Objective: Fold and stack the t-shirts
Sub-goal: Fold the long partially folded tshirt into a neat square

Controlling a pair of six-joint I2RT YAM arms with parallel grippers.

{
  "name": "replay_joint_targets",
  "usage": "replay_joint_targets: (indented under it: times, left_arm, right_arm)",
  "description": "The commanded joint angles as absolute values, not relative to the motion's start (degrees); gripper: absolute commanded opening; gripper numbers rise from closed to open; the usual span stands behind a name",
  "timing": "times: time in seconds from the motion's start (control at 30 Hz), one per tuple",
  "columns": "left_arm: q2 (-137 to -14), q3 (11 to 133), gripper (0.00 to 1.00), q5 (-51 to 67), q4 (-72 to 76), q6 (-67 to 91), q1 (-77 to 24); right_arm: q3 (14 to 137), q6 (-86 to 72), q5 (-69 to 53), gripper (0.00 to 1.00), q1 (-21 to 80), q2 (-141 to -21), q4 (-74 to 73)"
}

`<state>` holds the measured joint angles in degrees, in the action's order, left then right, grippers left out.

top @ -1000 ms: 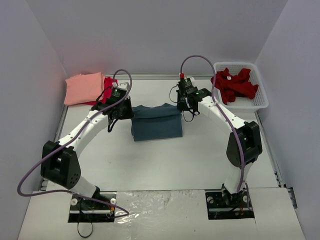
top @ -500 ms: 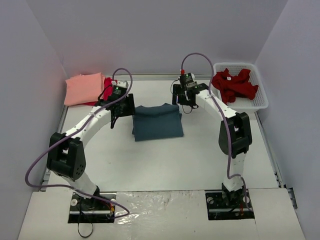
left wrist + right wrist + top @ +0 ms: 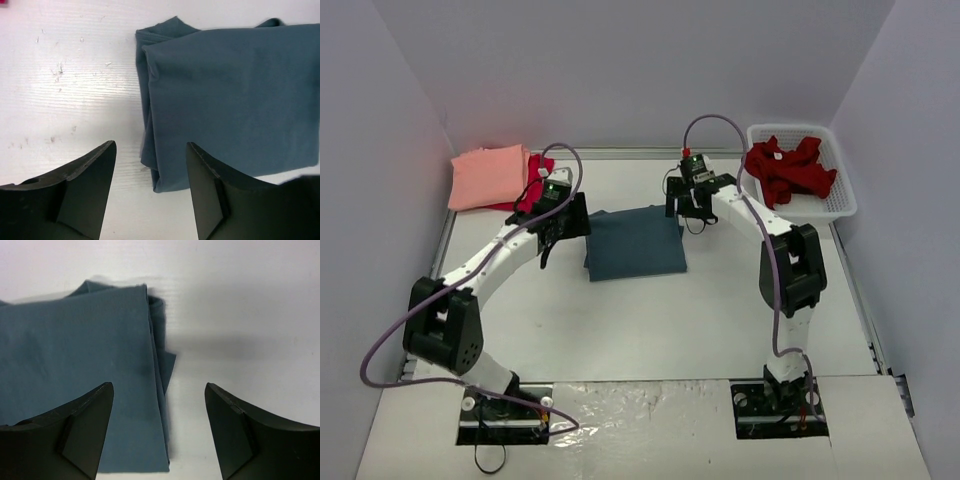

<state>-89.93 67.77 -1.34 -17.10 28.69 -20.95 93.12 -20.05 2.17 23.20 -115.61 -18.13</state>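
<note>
Furthest left of the folded blue shirt (image 3: 635,243), a folded pink shirt (image 3: 488,176) lies at the back corner of the counter (image 3: 650,320), with a crimson shirt (image 3: 538,167) showing from under its right side. The left gripper (image 3: 150,147) hangs over the blue shirt's left edge, its fingers spread apart and holding nothing. The blue shirt itself lies flat as a neat rectangle in the middle of the counter. Over its right edge sits the right gripper (image 3: 159,386), fingers also spread wide and empty. Well to the right of the blue shirt, a white basket (image 3: 840,205) holds a crumpled dark red shirt (image 3: 788,170).
</note>
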Motion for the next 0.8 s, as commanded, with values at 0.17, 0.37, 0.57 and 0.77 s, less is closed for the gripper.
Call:
replay_joint_targets:
  times: [0.17,0.37,0.57,0.77]
  left_arm:
    - [-82.3,64.1,0.56,0.0,-16.5,30.0,-23.5]
    - [-79.5,59.8,0.55,-1.9,-16.2,32.6,-25.3]
    - [-75.8,54.9,0.55,-3.7,-15.5,35.7,-25.0]
    - [-71.9,51.8,0.55,-6.5,-16.6,36.8,-24.5]
  right_arm:
    - [83.5,-22.0,2.8,0.62,26.3,-103.0,-17.0]
    - [82.3,-22.5,1.9,0.05,30.5,-102.5,-16.4]
    - [86.6,-22.9,0.6,0.00,35.0,-106.4,-16.5]
    - [91.3,-23.5,-2.2,0.00,38.0,-112.0,-16.4]
